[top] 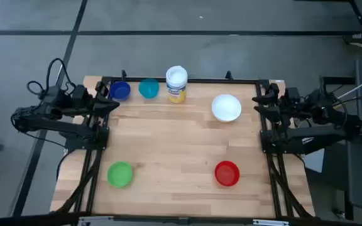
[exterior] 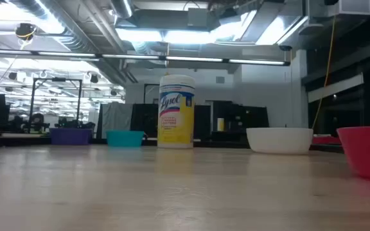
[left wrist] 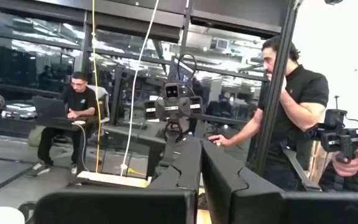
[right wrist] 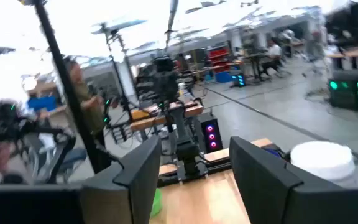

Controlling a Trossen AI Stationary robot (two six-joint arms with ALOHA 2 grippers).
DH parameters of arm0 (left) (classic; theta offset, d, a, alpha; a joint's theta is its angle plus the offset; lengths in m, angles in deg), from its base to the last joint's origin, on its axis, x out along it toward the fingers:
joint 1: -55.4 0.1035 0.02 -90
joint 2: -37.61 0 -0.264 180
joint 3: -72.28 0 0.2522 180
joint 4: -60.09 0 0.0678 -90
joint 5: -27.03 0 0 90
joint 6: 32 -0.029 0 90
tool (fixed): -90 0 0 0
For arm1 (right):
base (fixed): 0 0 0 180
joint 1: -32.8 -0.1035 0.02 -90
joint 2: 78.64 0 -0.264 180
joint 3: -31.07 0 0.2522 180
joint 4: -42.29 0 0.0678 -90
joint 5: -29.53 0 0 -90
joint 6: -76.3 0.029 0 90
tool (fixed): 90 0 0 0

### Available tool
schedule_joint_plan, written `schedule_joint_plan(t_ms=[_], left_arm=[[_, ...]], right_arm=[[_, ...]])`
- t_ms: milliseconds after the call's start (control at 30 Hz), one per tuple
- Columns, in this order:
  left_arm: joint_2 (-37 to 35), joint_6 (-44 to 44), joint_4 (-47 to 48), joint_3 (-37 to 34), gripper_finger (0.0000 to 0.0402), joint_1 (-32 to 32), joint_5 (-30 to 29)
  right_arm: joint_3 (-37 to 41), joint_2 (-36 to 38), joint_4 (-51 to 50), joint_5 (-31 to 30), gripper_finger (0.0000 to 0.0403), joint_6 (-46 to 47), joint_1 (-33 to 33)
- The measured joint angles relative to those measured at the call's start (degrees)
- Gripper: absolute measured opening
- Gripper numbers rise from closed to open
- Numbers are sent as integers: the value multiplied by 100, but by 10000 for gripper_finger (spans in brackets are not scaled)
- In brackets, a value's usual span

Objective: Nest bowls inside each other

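Observation:
Five bowls rest upright on their bases on the wooden table, all apart. The dark blue bowl (top: 119, 90) and the teal bowl (top: 148, 88) sit side by side at the far left. The white bowl (top: 226, 107) is far right, the green bowl (top: 120, 174) near left, the red bowl (top: 227, 173) near right. My left gripper (top: 112, 102) hovers at the table's left edge, just on the near side of the dark blue bowl, shut (left wrist: 201, 186). My right gripper (top: 258, 103) hovers at the right edge beside the white bowl, open (right wrist: 194, 180), with nothing between its fingers.
A yellow-labelled container with a white lid (top: 176, 83) stands upright at the far edge between the teal and white bowls. A dark frame (top: 187, 80) runs along the table's far and side edges. The table's middle (top: 175, 144) is bare wood. People stand and sit in the room beyond.

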Motion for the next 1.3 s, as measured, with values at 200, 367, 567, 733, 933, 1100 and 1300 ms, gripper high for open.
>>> schedule_joint_plan(t_ms=[200, 367, 567, 733, 933, 1100, 1300], left_arm=[[122, -58, -288, 0, 6, 4, -147], [434, 240, -213, -6, 4, 7, -775], [735, 215, -598, -50, 7, 7, -1051], [684, -218, -585, -50, 6, 7, -735], [703, 332, -312, -49, 7, 14, -1177], [837, 416, 37, -48, 8, 13, -1227], [1141, 643, -293, -48, 19, 13, -1648]], right_arm=[[0, -30, 66, -601, 197, 251, 0], [0, -259, 490, -762, 197, 156, -1], [0, -436, 726, -764, 197, 99, -1], [0, -446, 754, -764, 197, 120, -1], [0, -446, 776, -908, 197, 115, -1], [0, -446, 899, -1353, 197, -192, 0], [0, -444, 1064, -1467, 197, -175, 1]])
